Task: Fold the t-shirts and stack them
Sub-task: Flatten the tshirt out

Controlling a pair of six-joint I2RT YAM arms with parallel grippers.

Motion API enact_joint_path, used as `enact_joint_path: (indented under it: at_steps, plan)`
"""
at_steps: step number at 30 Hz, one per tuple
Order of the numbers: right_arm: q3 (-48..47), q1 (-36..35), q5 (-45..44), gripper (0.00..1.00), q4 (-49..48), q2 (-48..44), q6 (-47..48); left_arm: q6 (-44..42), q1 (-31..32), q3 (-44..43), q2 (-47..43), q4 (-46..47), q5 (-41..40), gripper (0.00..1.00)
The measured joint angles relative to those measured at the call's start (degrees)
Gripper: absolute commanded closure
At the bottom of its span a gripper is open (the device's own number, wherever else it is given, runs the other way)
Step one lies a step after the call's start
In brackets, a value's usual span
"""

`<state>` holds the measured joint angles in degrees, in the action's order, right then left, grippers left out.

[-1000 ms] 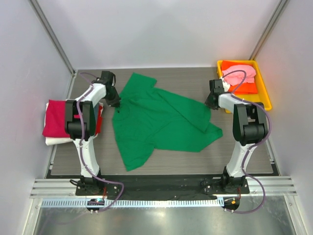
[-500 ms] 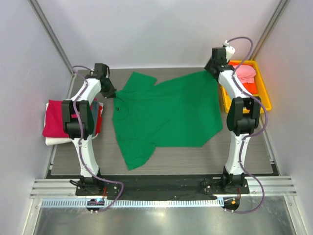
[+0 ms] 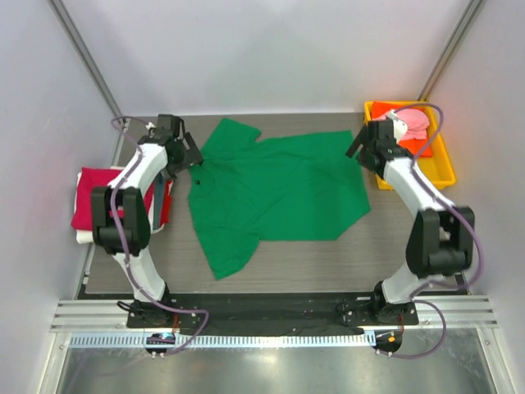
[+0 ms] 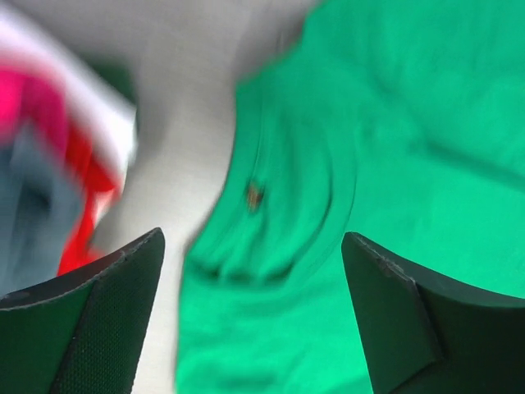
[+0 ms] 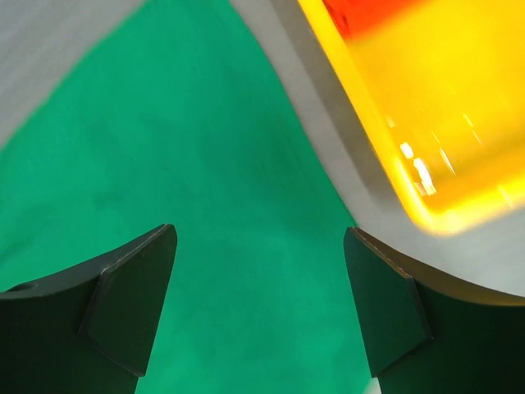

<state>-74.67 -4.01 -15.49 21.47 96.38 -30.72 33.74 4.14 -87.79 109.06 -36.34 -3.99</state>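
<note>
The grey wood-grain worktop [image 3: 394, 246] sits inside a white-walled enclosure. The green t-shirt [image 3: 279, 197] lies spread open across the middle of the worktop. Its collar points toward the left edge and its hem toward the right edge.

The left gripper [image 3: 191, 158] hangs over the collar near the far-left corner. In the left wrist view its fingers [image 4: 98, 320] stand wide apart with nothing between them.

The right gripper [image 3: 358, 148] is over the shirt's far-right corner, just beside the yellow tray [image 3: 443, 168]. Its fingers [image 5: 123, 312] are likewise spread and hold nothing.

At the left edge is a stack made up of:
- the crimson t-shirt [image 3: 94, 197]
- the red t-shirt [image 3: 166, 203]
- the white t-shirt [image 3: 94, 236]

In the tray at the far-right corner, the pink t-shirt [image 3: 417, 123] rests on the orange t-shirt [image 3: 420, 148].
</note>
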Motion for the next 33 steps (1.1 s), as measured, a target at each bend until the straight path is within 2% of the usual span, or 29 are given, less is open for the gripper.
enact_joint_path:
  at_steps: [3,4,7,10,13,15,18,25,26,27,28,33]
  plan:
    - [10.51,0.0,0.17,0.2,-0.33,-11.06,-1.38,0.39,1.81,7.34,-8.74,0.17,-1.36,0.11]
    - [14.58,-0.02,0.24,0.27,-0.72,-15.37,-2.03,0.63,2.86,10.08,-12.39,0.59,-1.81,0.12]
    - [23.58,-0.04,0.04,0.41,-0.37,-24.81,-3.5,1.2,6.97,16.02,-20.76,1.55,-2.32,0.14]
    - [31.71,-0.04,-0.28,0.51,0.11,-32.15,-4.83,2.23,15.5,20.31,-26.73,3.34,-3.45,0.16]
    - [38.42,-0.04,-0.35,0.52,1.18,-37.13,-6.1,3.34,26.53,23.5,-30.18,6.05,-3.19,0.16]
    - [40.92,-0.04,0.02,0.5,1.27,-38.03,-6.97,3.58,31.36,24.61,-31.06,6.95,-2.89,0.16]
    - [43.06,-0.04,0.85,0.46,0.98,-37.4,-7.78,3.56,34.01,26.32,-32.59,7.78,-3.08,0.17]
    - [43.82,-0.11,3.8,0.48,-3.67,-29.42,-8.28,3.78,34.03,36.61,-42.29,9.22,-6.21,0.15]
    - [43.82,-0.26,4.04,0.49,-4.28,-28.22,-8.26,3.89,34.03,38.32,-44.28,9.05,-6.86,0.13]
    - [43.82,-0.42,4.13,0.5,-4.81,-27.3,-8.26,4.09,34.03,39.95,-46.21,9.35,-7.65,0.06]
    - [43.8,-0.59,4.2,0.52,-5.44,-26.21,-8.26,4.44,34.03,41.7,-48.57,9.25,-8.52,0.02]
    - [42.73,-1.46,4.26,0.53,-8.24,-22.29,-8.28,7.13,34.03,48.83,-59.32,8.83,-12.31,0.0]
